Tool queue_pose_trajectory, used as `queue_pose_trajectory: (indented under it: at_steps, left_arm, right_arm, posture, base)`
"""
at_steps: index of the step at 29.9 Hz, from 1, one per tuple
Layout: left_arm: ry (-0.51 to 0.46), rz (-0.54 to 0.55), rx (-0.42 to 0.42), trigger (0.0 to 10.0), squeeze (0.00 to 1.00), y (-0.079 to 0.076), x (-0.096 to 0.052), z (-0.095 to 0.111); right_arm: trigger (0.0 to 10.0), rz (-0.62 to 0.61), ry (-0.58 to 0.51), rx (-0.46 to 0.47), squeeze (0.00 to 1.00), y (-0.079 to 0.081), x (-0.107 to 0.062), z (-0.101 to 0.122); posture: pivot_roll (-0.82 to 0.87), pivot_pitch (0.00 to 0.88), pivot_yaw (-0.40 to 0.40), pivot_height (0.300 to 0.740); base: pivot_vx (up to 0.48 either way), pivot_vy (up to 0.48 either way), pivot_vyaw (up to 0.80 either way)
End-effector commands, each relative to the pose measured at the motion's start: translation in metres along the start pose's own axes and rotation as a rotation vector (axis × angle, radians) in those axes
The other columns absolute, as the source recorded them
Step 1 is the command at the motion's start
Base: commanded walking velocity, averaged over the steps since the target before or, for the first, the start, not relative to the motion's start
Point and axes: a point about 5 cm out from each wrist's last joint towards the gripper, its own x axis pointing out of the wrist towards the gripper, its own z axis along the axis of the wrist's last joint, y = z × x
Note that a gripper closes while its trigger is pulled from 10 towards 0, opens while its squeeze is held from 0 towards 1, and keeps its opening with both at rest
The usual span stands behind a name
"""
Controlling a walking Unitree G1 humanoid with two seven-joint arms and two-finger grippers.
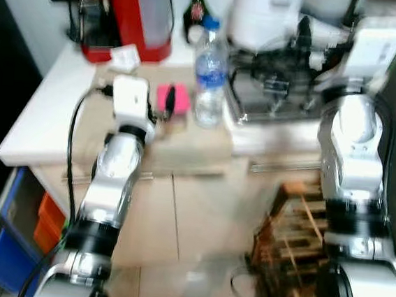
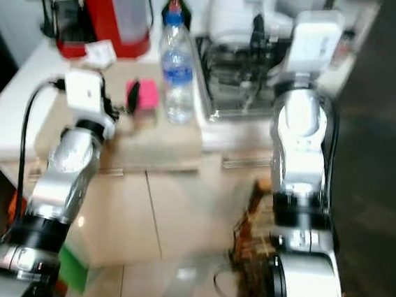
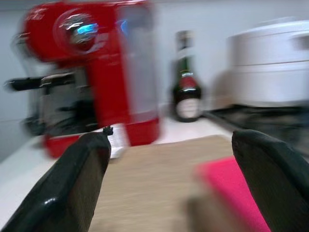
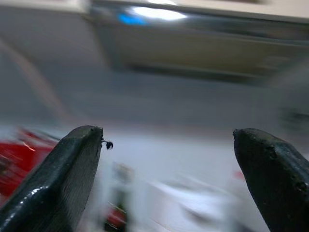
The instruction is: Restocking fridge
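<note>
A clear water bottle with a blue cap and label stands on a wooden board on the counter. Beside it lies a small clear container with a pink lid, which appears blurred close to one finger in the left wrist view. A dark glass bottle stands at the back by the wall. My left arm reaches up to the board, and its gripper is open and holds nothing, low over the wood. My right arm is raised at the right with its gripper open in the air.
A red coffee machine stands at the counter's back left, and a white cooker and a metal rack at the back right. On the tiled floor sits a wooden crate. Blue and orange bins sit under the counter.
</note>
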Motion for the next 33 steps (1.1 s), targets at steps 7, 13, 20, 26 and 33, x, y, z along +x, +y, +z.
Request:
queue_pose_trajectory:
  at_steps: [7, 13, 20, 26, 33]
  left_arm:
    - [-0.036, -0.003, -0.021, 10.0, 0.00, 0.001, -0.002, 0.007]
    - [-0.041, -0.005, -0.017, 10.0, 0.00, 0.003, -0.003, 0.008]
    - [-0.029, -0.011, -0.021, 10.0, 0.00, 0.001, -0.004, 0.005]
    - [-0.021, -0.007, -0.031, 10.0, 0.00, 0.001, -0.004, 0.003]
    - [-0.016, -0.004, -0.033, 10.0, 0.00, 0.001, -0.005, 0.002]
  right_arm:
    - [10.0, 0.156, 0.137, 0.139, 0.00, 0.031, 0.006, -0.018]
    - [10.0, 0.155, 0.221, 0.149, 0.00, 0.035, 0.002, -0.032]
    - [10.0, 0.119, 0.373, 0.182, 0.00, 0.031, -0.003, -0.051]
    - [10.0, 0.045, 0.430, 0.156, 0.00, 0.020, -0.003, -0.057]
    - [10.0, 0.028, 0.433, 0.111, 0.00, 0.018, 0.001, -0.059]
  posture:
    - [-0.03, 0.000, 0.055, 0.740]
    - [-0.03, 0.000, 0.055, 0.740]
    - [-0.04, 0.000, 0.048, 0.740]
    - [-0.04, 0.000, 0.042, 0.740]
    - [-0.04, 0.000, 0.036, 0.740]
  base:
    - [0.000, 0.000, 0.00]
    - [0.000, 0.000, 0.00]
    - [0.000, 0.000, 0.00]
    - [0.000, 0.000, 0.00]
    - [0.000, 0.000, 0.00]
